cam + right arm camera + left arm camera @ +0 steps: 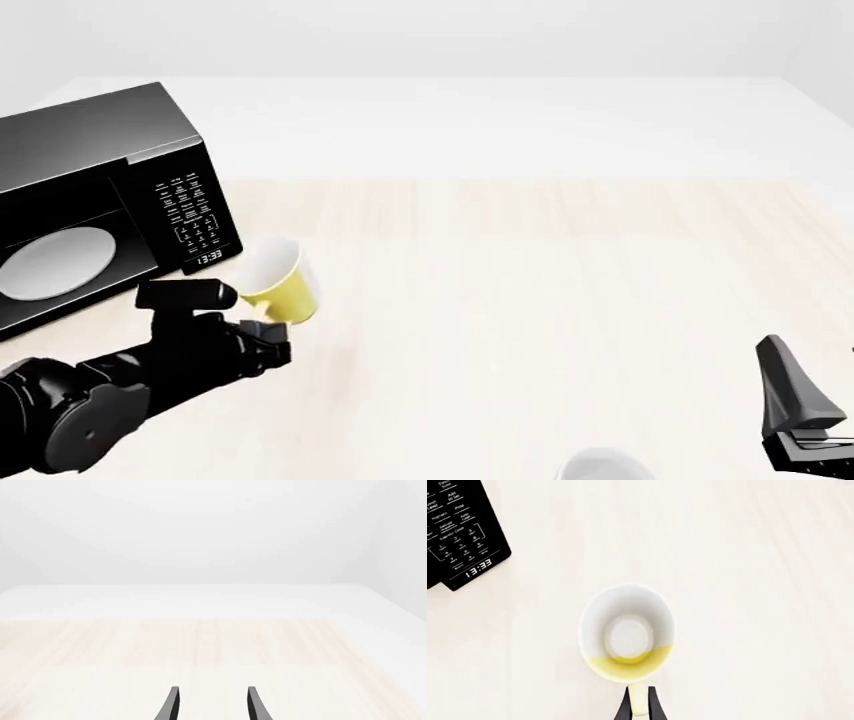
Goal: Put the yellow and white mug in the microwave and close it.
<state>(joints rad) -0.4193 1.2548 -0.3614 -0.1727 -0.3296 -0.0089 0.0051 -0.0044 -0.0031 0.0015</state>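
At the far left of the front view the microwave stands with its cavity showing and the white turntable plate in plain sight, so the door appears to be swung open, though the door itself lies outside the picture. Just right of its keypad panel the yellow and white mug is held tipped over, its white inside turned toward the microwave, and it looks lifted clear of the table. The left gripper is clamped on the mug's handle, as the wrist view shows: two dark fingertips pinch the pale loop from both sides. The step in hand, as I judge it, is carrying the mug into the cavity. A handle grip lets the mug swing, so the move should be slow, with the wrist turned to bring the mug upright before it goes in. It should pass clear of the keypad edge, go down onto the plate near its middle, and only then be let go. Far right, the right gripper hangs idle with its fingers apart, holding nothing, near a white rounded thing at the lower edge.
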